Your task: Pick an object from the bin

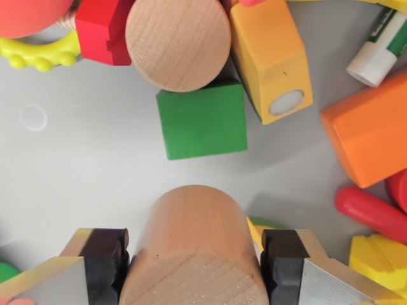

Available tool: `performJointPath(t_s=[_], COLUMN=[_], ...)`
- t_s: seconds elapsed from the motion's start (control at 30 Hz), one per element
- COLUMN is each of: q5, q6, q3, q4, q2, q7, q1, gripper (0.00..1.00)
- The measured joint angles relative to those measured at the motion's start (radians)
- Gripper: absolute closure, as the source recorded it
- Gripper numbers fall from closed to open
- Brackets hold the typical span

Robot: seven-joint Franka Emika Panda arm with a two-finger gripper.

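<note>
Gripper pinching wooden cylinder at bottom center, green block above on grey bin floor.

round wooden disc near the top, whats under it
The round wooden disc overlaps the top edge of the green block; the red block sits beside it. Anything else beneath is covered.

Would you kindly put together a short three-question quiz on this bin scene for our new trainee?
1. True or false: the jaws are shut on the wooden cylinder.
2. What colour is the square block lying beyond it?
3. The white-capped marker lies at the wrist view's: A) upper right, B) lower left, C) centre.

Key: 1 true; 2 green; 3 A.
</note>
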Motion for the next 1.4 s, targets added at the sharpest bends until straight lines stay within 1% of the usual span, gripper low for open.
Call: performJointPath(t_s=[0.43, 0.73, 1.07, 1.4], q5=[-0.002, -0.003, -0.005, -0.006], q6=[-0.100, -0.176, -0.275, -0.357], q3=[-0.001, -0.002, -0.002, -0.002], q4=[-0.002, 0.008, 0.038, 0.074], q2=[-0.102, -0.169, -0.238, -0.285], q7=[0.001, 0.003, 0.005, 0.007], q1=[0.000, 0.000, 0.000, 0.000], gripper=[1.00, 1.00, 1.00, 1.00])
